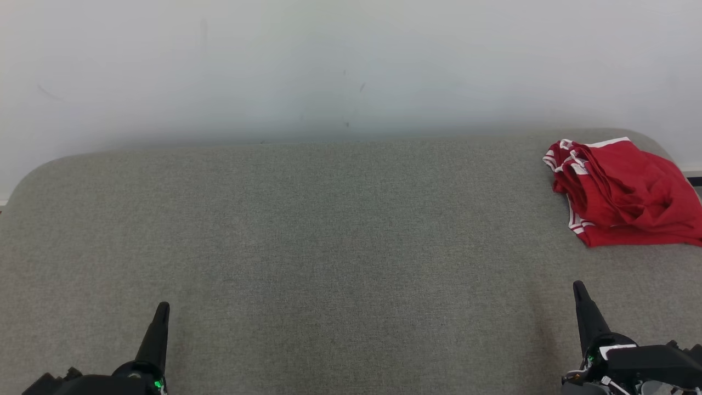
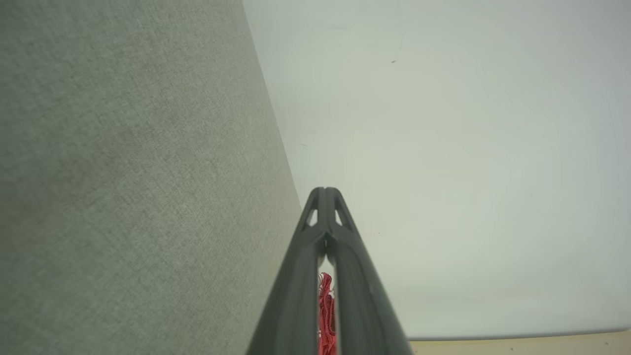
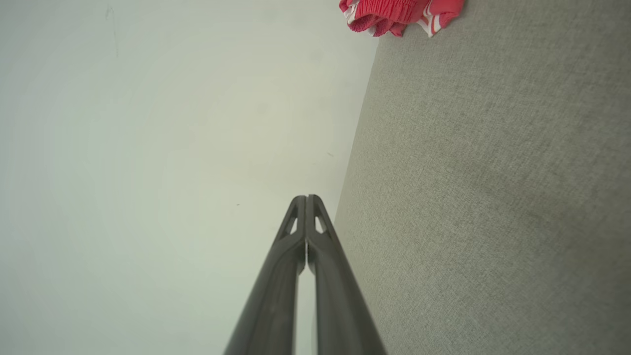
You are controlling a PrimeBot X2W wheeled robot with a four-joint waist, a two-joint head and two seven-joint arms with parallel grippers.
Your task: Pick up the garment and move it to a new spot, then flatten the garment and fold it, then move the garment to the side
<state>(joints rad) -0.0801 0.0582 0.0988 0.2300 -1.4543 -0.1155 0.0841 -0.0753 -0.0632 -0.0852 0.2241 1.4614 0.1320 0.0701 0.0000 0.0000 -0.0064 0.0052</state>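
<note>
Garment [image 1: 625,192] — red, white trim, loosely layered and rumpled — lies at upper right of the head view, near the far right corner of the grey tabletop [image 1: 329,247]. This fits either a heap awaiting pickup or a rough fold already set aside, so the step in hand is not settled and no move is prescribed. Left hand [image 1: 162,308] at lower left, right hand [image 1: 579,289] at lower right; both clenched, grasping nothing. Garment is well apart from the left hand and nearer the right — above it in frame, not touching.
</note>
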